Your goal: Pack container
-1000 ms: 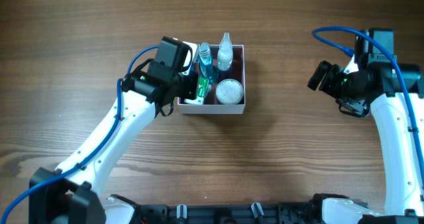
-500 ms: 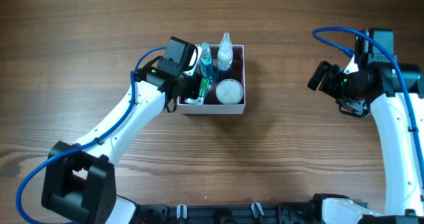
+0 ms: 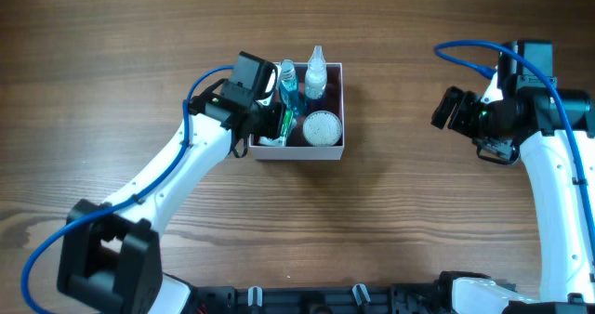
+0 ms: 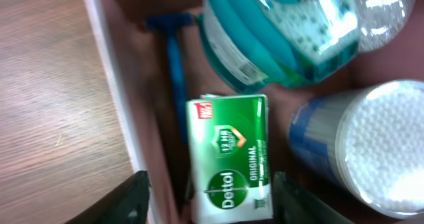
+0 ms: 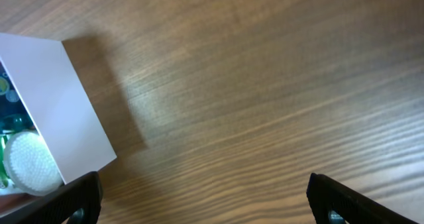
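The container (image 3: 297,152), a shallow white box with a dusty-pink inside, sits near the table's centre. Inside it lie a green Dettol soap box (image 4: 230,154), a blue razor (image 4: 175,71), a teal bottle (image 4: 265,32), a clear bottle (image 3: 316,72) and a round tub of cotton swabs (image 4: 377,144). My left gripper (image 4: 211,187) hangs over the container's left part, open, its jaws standing apart on either side of the soap box without touching it. My right gripper (image 3: 446,108) is open over bare wood, well to the right of the container (image 5: 59,111).
The wooden table (image 3: 418,221) stretches round the container on all sides. The container's left wall (image 4: 109,71) runs just beside my left gripper's outer finger. A blue cable (image 3: 469,54) loops above the right arm.
The left jaws have opened and let go of the soap box, which now lies in the container. The left arm shifted slightly towards the container. The right arm has not moved.
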{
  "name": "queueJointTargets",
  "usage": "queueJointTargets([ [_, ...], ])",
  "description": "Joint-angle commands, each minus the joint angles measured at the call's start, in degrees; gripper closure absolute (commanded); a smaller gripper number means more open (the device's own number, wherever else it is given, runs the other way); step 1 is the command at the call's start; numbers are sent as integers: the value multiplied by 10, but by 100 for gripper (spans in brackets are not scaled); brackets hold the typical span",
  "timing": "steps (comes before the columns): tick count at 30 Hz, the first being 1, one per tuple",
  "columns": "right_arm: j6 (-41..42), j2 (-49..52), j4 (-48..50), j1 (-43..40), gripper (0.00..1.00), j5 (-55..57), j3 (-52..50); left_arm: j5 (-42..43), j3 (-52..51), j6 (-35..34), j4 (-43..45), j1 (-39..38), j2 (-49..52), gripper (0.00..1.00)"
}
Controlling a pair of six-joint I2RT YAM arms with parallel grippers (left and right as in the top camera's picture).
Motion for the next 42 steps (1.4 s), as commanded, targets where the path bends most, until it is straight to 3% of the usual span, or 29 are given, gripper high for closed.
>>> queueJointTargets([
  [1,-58,1,36,10,0,-9,-1,-65,7,-21,1,3,-63,25],
  [2,-68,1,49,15,0,-9,2,-80,7,-25,2,5,-75,16],
  [4,-89,1,76,26,0,-9,6,-104,7,-32,4,13,-90,10],
  [5,-102,1,99,36,0,-8,10,-109,7,-34,6,24,-99,1],
  [11,-123,12,211,77,0,19,10,-88,7,-106,48,125,-108,0],
  [19,-125,45,346,80,0,24,10,-50,7,-109,75,213,-108,0],
  [22,-164,45,351,80,0,16,10,-50,7,-108,76,217,-108,0],
  [31,-130,-19,299,80,0,17,7,-37,6,-130,-20,219,-170,0],
  [35,-118,-79,256,80,0,17,7,1,-21,-86,-33,219,-232,0],
  [42,-94,-242,221,80,0,31,-59,15,-125,-87,-33,219,-395,0],
])
